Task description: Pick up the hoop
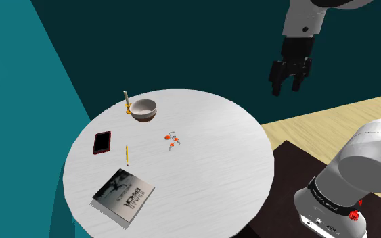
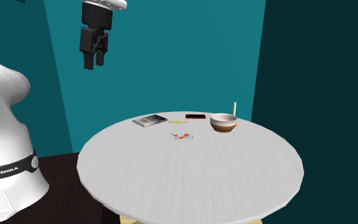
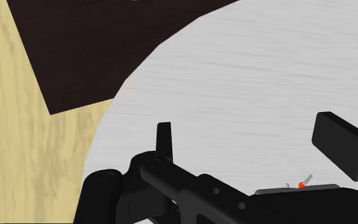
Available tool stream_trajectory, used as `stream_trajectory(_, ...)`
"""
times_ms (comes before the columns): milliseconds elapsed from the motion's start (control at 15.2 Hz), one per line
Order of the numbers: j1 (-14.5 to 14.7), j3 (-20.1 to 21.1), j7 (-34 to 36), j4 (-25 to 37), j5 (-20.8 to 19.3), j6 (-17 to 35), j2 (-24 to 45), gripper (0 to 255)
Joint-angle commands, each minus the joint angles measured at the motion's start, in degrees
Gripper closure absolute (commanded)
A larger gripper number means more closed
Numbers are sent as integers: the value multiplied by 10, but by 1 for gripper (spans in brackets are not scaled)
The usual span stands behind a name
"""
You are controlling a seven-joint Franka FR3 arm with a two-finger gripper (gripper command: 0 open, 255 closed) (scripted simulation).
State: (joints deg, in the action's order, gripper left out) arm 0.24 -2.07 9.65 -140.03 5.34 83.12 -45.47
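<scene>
The hoop (image 1: 173, 140) is a small thin wire piece with orange beads, lying flat near the middle of the round white table (image 1: 216, 169). In the second exterior view the hoop (image 2: 184, 135) lies in front of the book and the phone. My black gripper (image 1: 289, 84) hangs high in the air, well off to the shoulder view's right of the hoop and beyond the table's edge. Its fingers stand apart, open and with nothing between them. The second exterior view has the gripper (image 2: 93, 62) high at the upper left. From the wrist, the hoop (image 3: 303, 183) peeks out beside the gripper (image 3: 252, 141).
Around the hoop on the table are a white-and-brown bowl (image 1: 143, 109), a candle in a holder (image 1: 126, 101), a red-edged phone (image 1: 101, 142), a yellow pencil (image 1: 126, 154) and a grey book (image 1: 122, 195). A dark mat (image 1: 297, 162) on the wooden floor lies under the stand.
</scene>
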Motion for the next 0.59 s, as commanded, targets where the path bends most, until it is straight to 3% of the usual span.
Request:
stream_trajectory(0,0,0,0,0,0,0,0,0)
stream_trajectory(528,25,43,10,-44,25,180,102,0)
